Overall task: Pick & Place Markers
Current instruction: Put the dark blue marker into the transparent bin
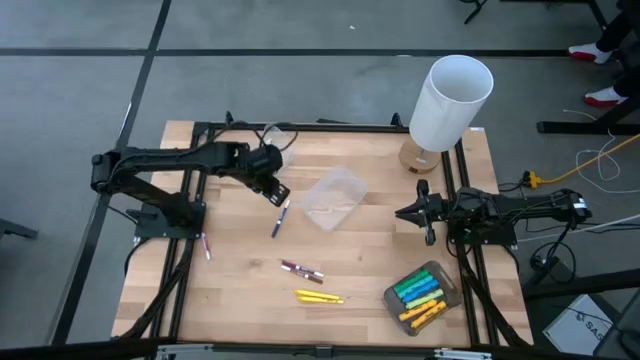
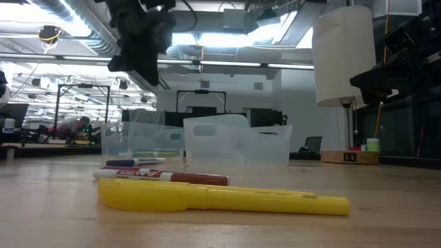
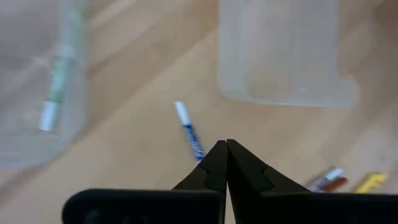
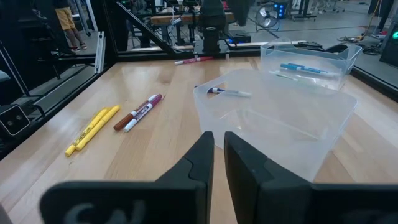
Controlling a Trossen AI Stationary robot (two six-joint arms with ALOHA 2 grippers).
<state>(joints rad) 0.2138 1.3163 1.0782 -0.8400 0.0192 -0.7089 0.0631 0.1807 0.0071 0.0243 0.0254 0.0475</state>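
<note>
My left gripper (image 1: pixel 277 192) is shut and empty, raised above the table (image 2: pixel 141 48), just far-left of a white marker with a blue cap (image 1: pixel 280 218) (image 3: pixel 188 130) that lies flat on the wood. Two maroon markers (image 1: pixel 301 269) (image 4: pixel 140 112) and two yellow markers (image 1: pixel 320 297) (image 2: pixel 220 196) lie flat nearer the front edge. A purple marker (image 1: pixel 205 246) lies at the left frame rail. My right gripper (image 1: pixel 415 212) (image 4: pixel 217 146) waits at the right side with a narrow gap between its fingers, empty, facing a clear tub (image 1: pixel 335 197).
A second clear tub (image 1: pixel 275 136) at the far left holds a green marker (image 3: pixel 59 81) and a light blue one (image 4: pixel 298 68). A tray (image 1: pixel 425 295) at the front right holds several green, blue and yellow markers. A white lamp (image 1: pixel 450 95) stands at the far right.
</note>
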